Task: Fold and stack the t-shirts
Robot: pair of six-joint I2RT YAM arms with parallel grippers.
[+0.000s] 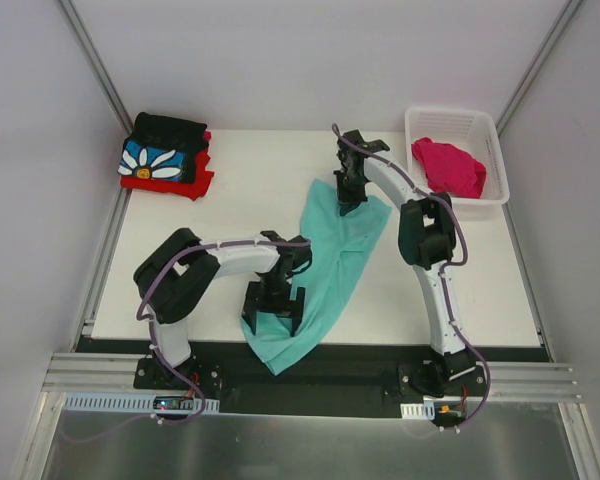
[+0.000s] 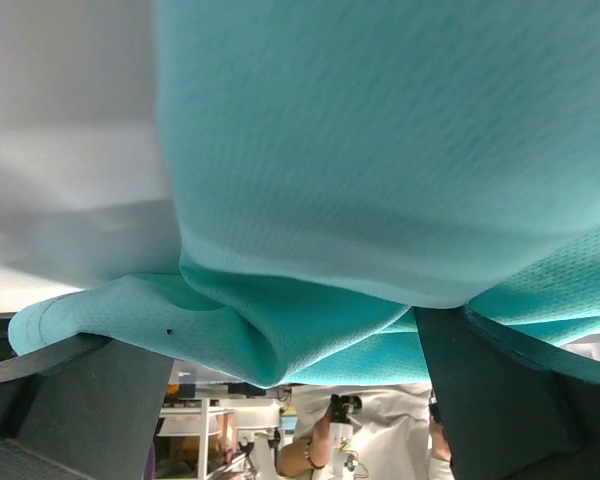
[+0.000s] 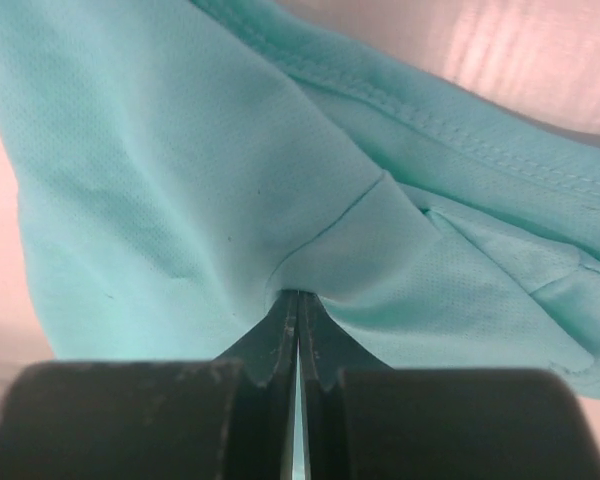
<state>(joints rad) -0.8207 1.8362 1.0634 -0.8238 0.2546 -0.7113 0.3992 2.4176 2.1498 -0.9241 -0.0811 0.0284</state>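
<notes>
A mint-teal t-shirt [image 1: 330, 250] lies stretched across the table, from the back middle to the front edge, where its end hangs over. My right gripper [image 1: 348, 197] is shut on its far end; in the right wrist view the cloth [image 3: 280, 170] bunches into the pinched gripper [image 3: 298, 297]. My left gripper [image 1: 273, 312] stands wide open at the shirt's near part. In the left wrist view a teal fold [image 2: 270, 330] sags between the spread fingers [image 2: 500, 400]. A folded black daisy t-shirt [image 1: 163, 158] rests on a red one [image 1: 202, 182] at the back left. A magenta-pink t-shirt [image 1: 448, 166] lies crumpled in the basket.
The white lattice basket [image 1: 492, 135] stands at the table's back right corner. The white table [image 1: 480, 280] ends at a dark front rail near the arm bases. Grey walls close in both sides.
</notes>
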